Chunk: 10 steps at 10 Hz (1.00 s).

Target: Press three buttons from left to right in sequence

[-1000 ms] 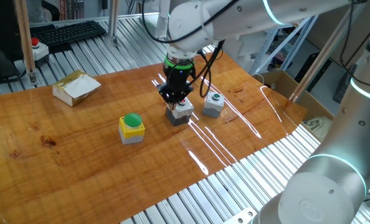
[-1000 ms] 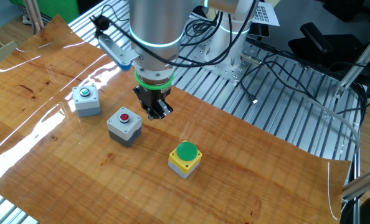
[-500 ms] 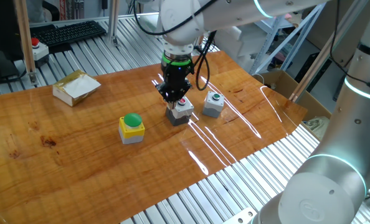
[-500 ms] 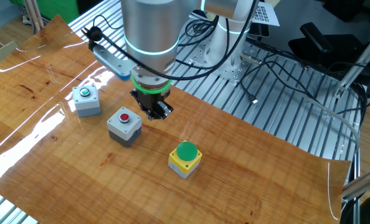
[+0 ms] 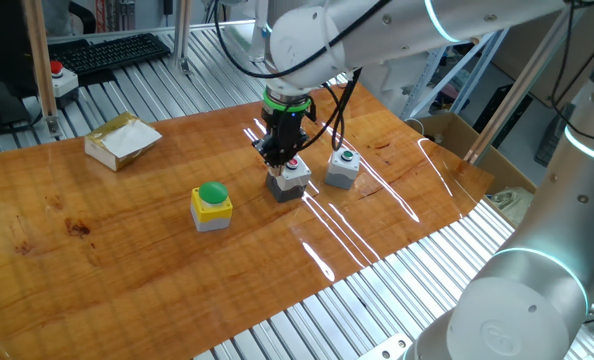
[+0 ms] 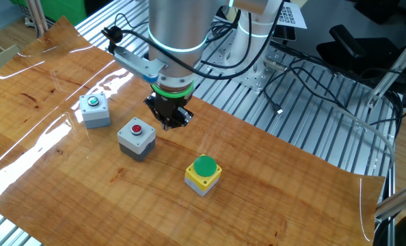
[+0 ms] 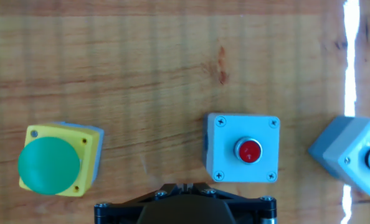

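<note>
Buttons sit in a row on the glossy wooden table [image 6: 271, 164], each on its own small box. From the left in the hand view: a yellow box with a big green dome [image 7: 50, 164], then a grey box with a small red button [image 7: 248, 150], then a grey box with a small green button [image 7: 365, 158], turned slightly askew. The gripper [image 6: 169, 121] hangs just beside the red one, on its far side in the other fixed view, so that button lies a short sideways reach from the fingertips. The fingers are closed. Boxes look like hard plastic with corner screws.
</note>
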Motion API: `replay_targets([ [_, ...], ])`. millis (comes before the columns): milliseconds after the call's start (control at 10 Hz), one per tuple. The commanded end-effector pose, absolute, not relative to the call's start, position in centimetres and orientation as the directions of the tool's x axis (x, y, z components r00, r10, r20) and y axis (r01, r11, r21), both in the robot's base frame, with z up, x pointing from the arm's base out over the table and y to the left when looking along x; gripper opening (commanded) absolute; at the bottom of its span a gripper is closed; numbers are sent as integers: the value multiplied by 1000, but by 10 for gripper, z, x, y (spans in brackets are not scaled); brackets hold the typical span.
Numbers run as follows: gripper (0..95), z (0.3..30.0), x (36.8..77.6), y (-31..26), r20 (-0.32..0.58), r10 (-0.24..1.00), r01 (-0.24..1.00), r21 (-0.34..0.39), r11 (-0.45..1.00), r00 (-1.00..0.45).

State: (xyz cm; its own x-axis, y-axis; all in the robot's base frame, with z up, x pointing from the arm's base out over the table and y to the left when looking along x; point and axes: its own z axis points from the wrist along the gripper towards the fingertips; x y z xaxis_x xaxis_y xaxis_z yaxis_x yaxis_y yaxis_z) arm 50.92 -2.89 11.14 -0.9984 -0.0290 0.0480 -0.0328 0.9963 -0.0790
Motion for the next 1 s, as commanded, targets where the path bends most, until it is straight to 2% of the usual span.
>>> replay_targets([
  [100,0,112,509,-27,67,55,53,-40,998,-996],
  [1000,0,107,517,68,81,200,196,-52,979,-976],
])
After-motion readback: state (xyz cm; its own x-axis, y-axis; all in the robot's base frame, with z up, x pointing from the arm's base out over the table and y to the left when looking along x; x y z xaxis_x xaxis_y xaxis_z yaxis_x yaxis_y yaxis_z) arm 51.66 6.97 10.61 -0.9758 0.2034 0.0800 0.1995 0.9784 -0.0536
